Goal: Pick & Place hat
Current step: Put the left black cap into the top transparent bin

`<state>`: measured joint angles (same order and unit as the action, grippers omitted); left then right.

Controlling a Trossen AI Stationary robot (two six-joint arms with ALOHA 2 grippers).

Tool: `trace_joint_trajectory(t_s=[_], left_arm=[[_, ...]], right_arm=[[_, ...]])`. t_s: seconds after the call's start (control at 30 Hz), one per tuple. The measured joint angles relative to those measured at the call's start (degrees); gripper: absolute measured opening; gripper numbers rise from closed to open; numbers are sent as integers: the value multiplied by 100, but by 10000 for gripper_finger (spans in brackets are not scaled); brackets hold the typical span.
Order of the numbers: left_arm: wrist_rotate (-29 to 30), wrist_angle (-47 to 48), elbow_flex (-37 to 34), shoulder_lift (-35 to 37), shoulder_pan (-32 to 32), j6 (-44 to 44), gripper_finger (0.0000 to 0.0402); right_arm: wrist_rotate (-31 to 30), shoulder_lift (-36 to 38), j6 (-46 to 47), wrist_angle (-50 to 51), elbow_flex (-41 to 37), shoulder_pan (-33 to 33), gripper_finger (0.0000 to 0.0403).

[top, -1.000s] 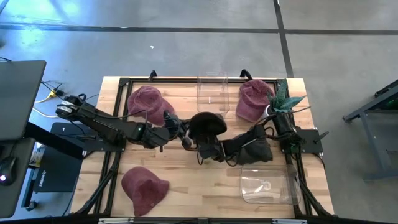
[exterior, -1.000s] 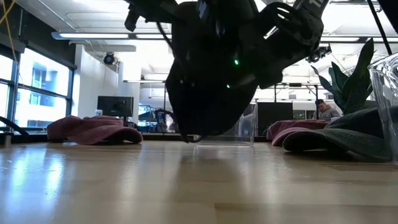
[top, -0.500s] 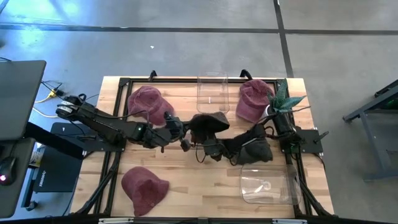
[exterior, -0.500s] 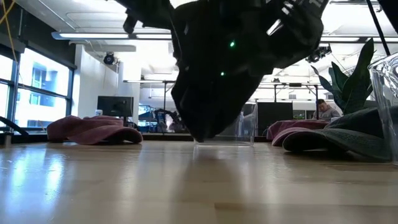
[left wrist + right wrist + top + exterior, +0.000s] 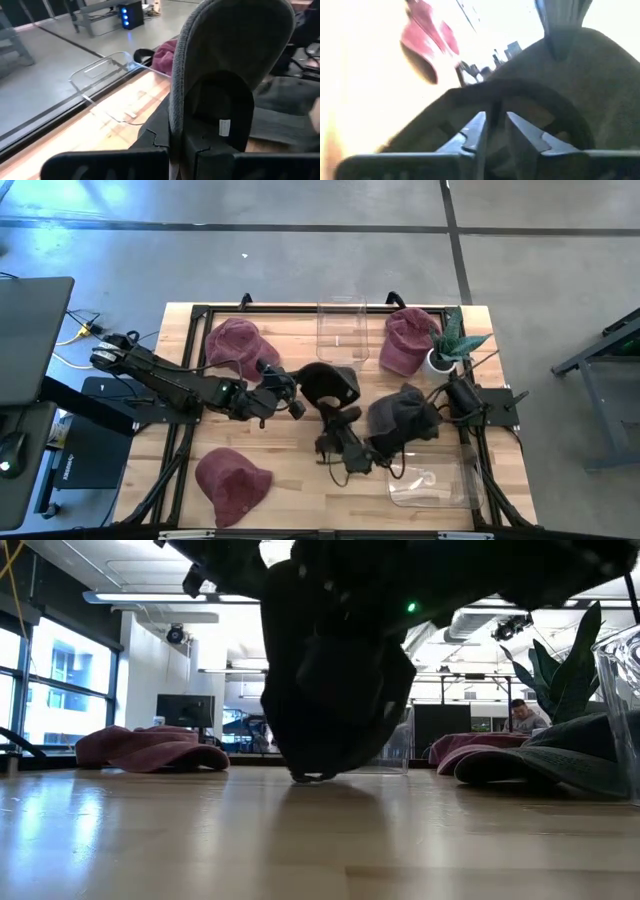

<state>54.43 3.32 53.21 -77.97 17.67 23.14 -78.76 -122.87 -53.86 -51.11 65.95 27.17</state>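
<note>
A dark grey hat (image 5: 330, 385) hangs at the table's middle, with my left gripper (image 5: 296, 402) shut on it; in the low view the hat (image 5: 335, 690) droops close to the tabletop. In the left wrist view the hat (image 5: 225, 60) rises beyond my left gripper (image 5: 175, 150). My right gripper (image 5: 332, 432) stands just on the near side of the hat. It is open in the right wrist view (image 5: 495, 122), with nothing between the fingers. My left gripper pinches the hat's rim (image 5: 176, 131) between its two fingers, coming about level from the table's left. The hat stands up past the fingers with its hollow inside and white tag facing the wrist camera. Whether its lowest part (image 5: 305, 776) touches the table I cannot tell.
Maroon hats lie at far left (image 5: 235, 345), near left (image 5: 232, 485) and far right (image 5: 405, 340). Another dark hat (image 5: 405, 415) lies at the right. Clear containers stand at the far middle (image 5: 342, 328) and near right (image 5: 430, 478). A potted plant (image 5: 448, 345) stands at far right.
My right gripper has come off the dark hat and swung toward the table's near edge. The hat, held up between both grippers before, now hangs from my left gripper alone and has sagged a little lower and to the left.
</note>
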Motion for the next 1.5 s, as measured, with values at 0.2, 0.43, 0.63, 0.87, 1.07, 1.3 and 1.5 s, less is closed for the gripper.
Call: trace_joint_trajectory(t_s=[0.2,0.43,0.63,0.87,1.07,1.3,1.5], left_arm=[[64,53,0,2,-35,113,0],[-303,520,2,4,-442,559,0],[-890,700,2,4,-754,734,0],[-857,722,2,8,-765,730,0],[-844,718,2,9,-765,720,0],[-837,724,2,9,-765,716,0],[-983,713,7,9,-765,722,0]], right_arm=[[1925,613,2330,2545,-2,249,108],[4863,1807,4749,5576,0,-113,96],[4786,2142,3214,6793,3,-489,137],[5131,1686,1974,7439,-2,-1070,177],[4885,1310,1530,7500,-2,-1383,152],[4872,1108,1338,7394,-2,-1625,75],[5111,1265,2468,7304,-2,-1626,19]])
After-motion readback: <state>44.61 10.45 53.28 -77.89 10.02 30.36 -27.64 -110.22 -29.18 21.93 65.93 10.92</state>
